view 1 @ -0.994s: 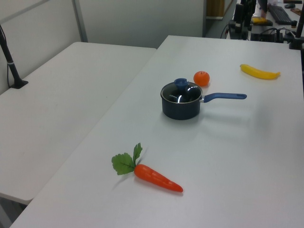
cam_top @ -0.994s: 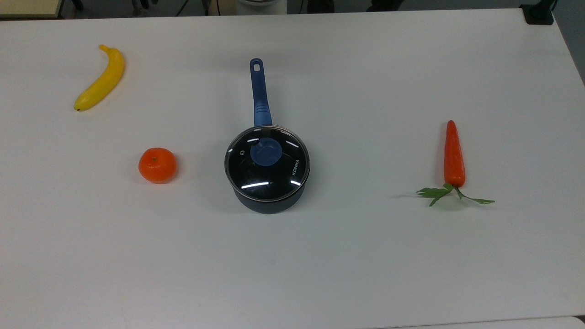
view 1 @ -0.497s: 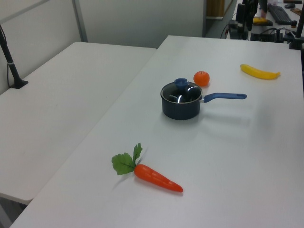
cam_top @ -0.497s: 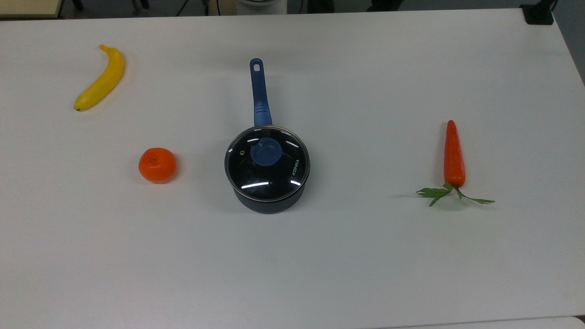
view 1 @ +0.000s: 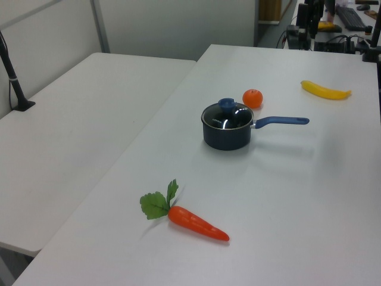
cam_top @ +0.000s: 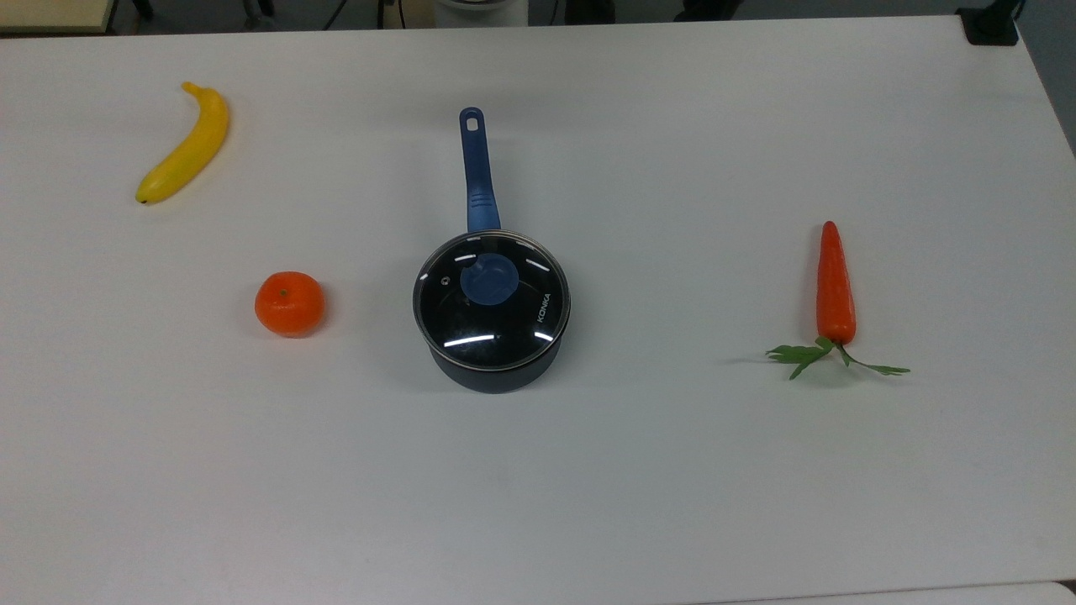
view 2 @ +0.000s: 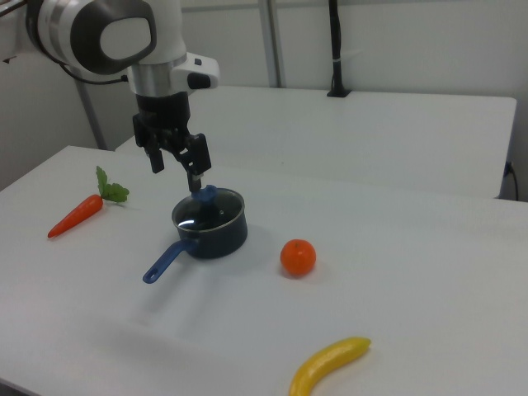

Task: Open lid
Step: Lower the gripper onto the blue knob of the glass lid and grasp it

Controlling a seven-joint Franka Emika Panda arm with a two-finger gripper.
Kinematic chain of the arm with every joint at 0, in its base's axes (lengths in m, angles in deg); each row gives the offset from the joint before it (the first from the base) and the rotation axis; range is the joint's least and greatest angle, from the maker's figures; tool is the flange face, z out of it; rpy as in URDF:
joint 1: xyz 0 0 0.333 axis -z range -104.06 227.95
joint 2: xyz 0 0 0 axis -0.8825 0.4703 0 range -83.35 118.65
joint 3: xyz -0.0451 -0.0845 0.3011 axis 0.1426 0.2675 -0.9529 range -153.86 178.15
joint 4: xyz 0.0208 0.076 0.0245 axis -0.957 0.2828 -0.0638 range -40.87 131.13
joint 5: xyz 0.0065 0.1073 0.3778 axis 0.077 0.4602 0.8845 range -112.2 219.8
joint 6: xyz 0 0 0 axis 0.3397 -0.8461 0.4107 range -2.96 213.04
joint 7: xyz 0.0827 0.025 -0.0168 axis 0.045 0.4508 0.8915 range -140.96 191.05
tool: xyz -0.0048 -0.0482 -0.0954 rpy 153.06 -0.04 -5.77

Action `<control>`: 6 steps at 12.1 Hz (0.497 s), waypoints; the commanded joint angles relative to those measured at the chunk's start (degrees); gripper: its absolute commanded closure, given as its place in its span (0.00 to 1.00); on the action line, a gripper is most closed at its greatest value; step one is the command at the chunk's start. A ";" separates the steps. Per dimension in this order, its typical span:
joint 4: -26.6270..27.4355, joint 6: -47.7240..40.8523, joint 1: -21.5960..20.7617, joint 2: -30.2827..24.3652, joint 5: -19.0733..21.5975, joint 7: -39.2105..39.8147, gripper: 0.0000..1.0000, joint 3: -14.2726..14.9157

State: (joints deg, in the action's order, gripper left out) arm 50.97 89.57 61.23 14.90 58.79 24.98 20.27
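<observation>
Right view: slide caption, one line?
Open gripper high up, well to the side of lidded saucepan; lid on; carrot, orange, banana around.

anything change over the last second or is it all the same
Nothing visibly changed. The lid still sits closed on the saucepan, and the banana, orange and carrot lie where they were on the table.

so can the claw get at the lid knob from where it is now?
Not yet. The claw hangs open high up and well to the side of the saucepan, not over the lid knob. The tangerine sits well aside.
</observation>
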 commanded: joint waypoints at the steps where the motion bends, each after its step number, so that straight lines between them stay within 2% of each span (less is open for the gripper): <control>1: -2.06 7.57 -0.34 3.97 3.70 -0.02 0.00 -0.13; 2: -2.06 10.65 -0.34 4.85 5.46 -1.50 0.00 -0.13; 4: -2.06 14.36 -0.51 7.56 6.44 -2.83 0.00 -0.65; 6: -4.50 21.89 -2.78 13.09 8.89 -3.45 0.00 -1.09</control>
State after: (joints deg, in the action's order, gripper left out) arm 50.14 104.83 60.89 22.15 65.10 23.47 19.54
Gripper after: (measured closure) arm 0.000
